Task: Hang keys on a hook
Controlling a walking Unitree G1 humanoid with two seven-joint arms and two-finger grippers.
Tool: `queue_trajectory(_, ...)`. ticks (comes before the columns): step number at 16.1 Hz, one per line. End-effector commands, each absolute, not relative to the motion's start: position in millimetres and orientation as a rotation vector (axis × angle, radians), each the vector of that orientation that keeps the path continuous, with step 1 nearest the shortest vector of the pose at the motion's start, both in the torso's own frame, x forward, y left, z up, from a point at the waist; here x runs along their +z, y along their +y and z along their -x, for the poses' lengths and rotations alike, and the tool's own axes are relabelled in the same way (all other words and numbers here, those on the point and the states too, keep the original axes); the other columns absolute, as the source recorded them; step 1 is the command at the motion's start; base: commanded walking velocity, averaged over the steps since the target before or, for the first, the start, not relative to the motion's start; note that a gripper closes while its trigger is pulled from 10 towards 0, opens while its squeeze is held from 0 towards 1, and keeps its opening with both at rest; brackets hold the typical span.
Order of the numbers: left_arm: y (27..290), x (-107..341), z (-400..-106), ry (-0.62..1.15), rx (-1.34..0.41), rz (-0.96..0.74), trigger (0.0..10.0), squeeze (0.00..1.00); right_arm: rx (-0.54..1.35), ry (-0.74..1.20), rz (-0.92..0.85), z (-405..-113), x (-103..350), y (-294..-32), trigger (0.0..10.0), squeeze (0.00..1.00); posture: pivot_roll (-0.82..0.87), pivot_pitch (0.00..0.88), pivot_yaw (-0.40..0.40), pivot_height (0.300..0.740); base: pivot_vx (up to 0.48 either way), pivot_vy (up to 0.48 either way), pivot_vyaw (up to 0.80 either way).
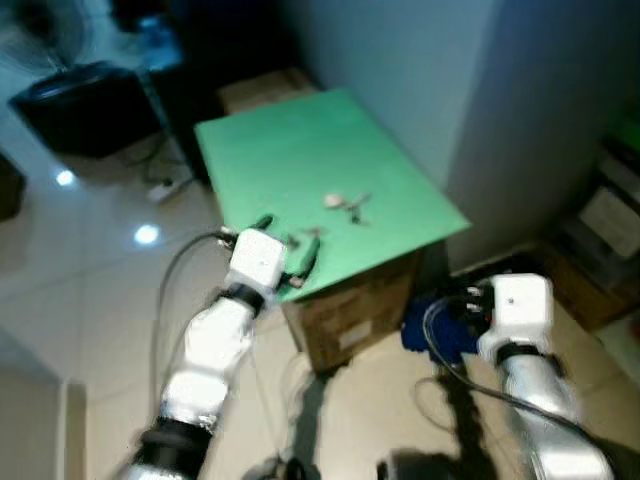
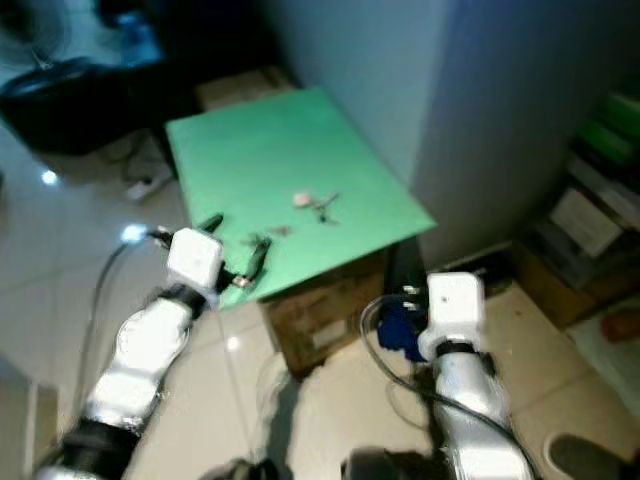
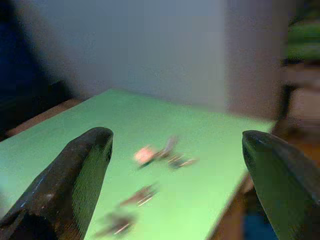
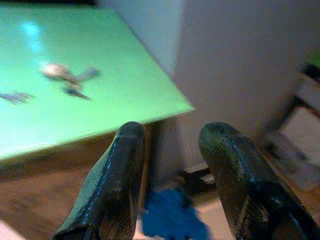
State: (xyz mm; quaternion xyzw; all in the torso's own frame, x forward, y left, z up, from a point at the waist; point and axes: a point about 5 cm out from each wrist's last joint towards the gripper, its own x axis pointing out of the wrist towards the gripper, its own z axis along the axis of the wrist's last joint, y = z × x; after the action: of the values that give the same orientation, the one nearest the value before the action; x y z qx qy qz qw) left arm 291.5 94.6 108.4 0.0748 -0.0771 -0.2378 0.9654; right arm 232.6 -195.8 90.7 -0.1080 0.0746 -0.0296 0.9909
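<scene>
A bunch of keys (image 1: 345,205) with a pale round fob lies near the middle of the green table top (image 1: 300,140). A smaller metal piece (image 2: 280,232) lies closer to the near edge. My left gripper (image 1: 288,240) hovers at the table's near-left edge, open wide and empty, pointing at the keys (image 3: 160,156). My right gripper (image 4: 172,132) is lower, off the table's right corner, with its fingers a little apart and nothing between them. The keys (image 4: 67,77) lie up and away from it on the table.
A cardboard box (image 1: 350,320) stands under the table. A blue thing (image 1: 430,325) lies on the floor by my right gripper. A grey wall (image 1: 450,80) runs behind the table, with shelves (image 1: 610,220) to the right. A fan and a black unit (image 1: 80,110) stand at the far left.
</scene>
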Motion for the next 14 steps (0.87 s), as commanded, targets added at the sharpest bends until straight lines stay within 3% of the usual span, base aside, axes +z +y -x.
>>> queue_trajectory(1, 108, 108, -292, -0.15, -0.453, -0.176, 10.0, 0.0, -0.002, 0.103, 0.208, -238, 98, -181, 10.0, 0.0, -0.23, 0.092, 0.086, 0.74, 0.368, 0.0, 0.8)
queue_trajectory(5, 109, 106, -289, -0.147, -0.449, -0.174, 10.0, 0.0, 0.041, 0.102, 0.236, -239, 97, -178, 10.0, 0.0, -0.23, 0.085, 0.08, 0.74, 0.372, 0.0, 0.8)
queue_trajectory(14, 128, 80, -276, -0.047, -0.273, -0.113, 10.0, 0.0, 0.094, 0.045, 0.394, -248, 95, -170, 10.0, 0.0, -0.2, 0.082, 0.002, 0.74, 0.363, 0.0, 0.0)
